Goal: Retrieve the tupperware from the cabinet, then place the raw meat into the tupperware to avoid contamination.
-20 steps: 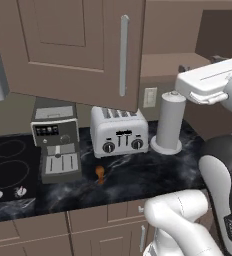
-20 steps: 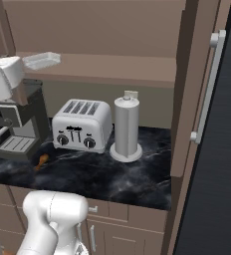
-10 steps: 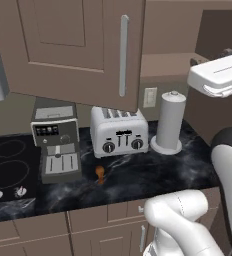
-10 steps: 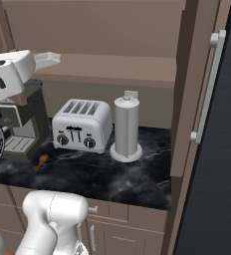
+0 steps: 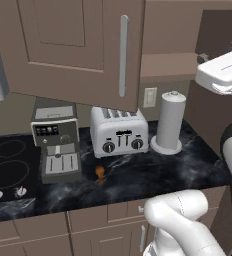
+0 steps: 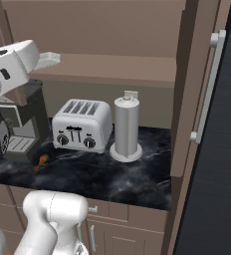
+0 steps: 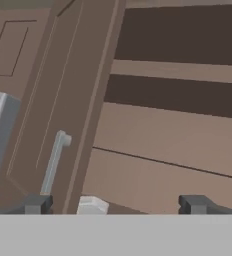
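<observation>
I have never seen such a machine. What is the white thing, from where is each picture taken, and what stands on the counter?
The white thing is a robot arm in a computer-drawn kitchen. Two pictures come from cameras on its base, behind it to the left and to the right. The third camera sits on its hand and looks along the gripper, whose two dark tips stand wide apart with nothing between them.

The arm is raised toward the open cabinet. On the cabinet's shelf lies a small white tupperware.

On the dark counter stand a coffee machine, a toaster and a tall grey cylinder. The small orange-brown piece in front of the toaster is the raw meat. A stove is at the left.
</observation>
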{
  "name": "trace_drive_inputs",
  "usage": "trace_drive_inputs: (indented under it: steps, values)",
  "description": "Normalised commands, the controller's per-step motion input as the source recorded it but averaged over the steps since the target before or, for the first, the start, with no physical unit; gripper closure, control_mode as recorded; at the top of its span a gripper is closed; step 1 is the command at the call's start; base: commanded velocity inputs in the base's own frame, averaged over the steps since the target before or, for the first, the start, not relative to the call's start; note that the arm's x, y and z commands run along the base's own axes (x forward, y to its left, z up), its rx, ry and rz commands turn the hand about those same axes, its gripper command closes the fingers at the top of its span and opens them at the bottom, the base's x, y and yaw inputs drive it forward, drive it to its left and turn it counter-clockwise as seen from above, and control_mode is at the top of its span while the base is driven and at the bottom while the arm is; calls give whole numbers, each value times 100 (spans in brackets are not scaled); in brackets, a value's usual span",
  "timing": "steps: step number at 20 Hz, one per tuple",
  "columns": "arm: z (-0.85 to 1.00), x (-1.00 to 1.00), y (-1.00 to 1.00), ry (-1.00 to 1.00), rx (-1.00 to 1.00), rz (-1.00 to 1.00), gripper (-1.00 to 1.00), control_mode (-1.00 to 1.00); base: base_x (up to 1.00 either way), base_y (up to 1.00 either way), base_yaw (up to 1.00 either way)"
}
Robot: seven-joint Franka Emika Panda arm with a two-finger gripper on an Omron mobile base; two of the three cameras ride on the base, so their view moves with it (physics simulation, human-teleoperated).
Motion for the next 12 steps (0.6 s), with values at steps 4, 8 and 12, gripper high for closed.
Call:
trace_drive_inputs:
  steps: [4,8,12]
  values:
    - [0,0,-9,-7,-14,0,-100,-100,0,0,0]
    - [0,0,-6,-10,-17,1,-100,-100,0,0,0]
    - [-3,0,-6,-10,-19,2,-100,-100,0,0,0]
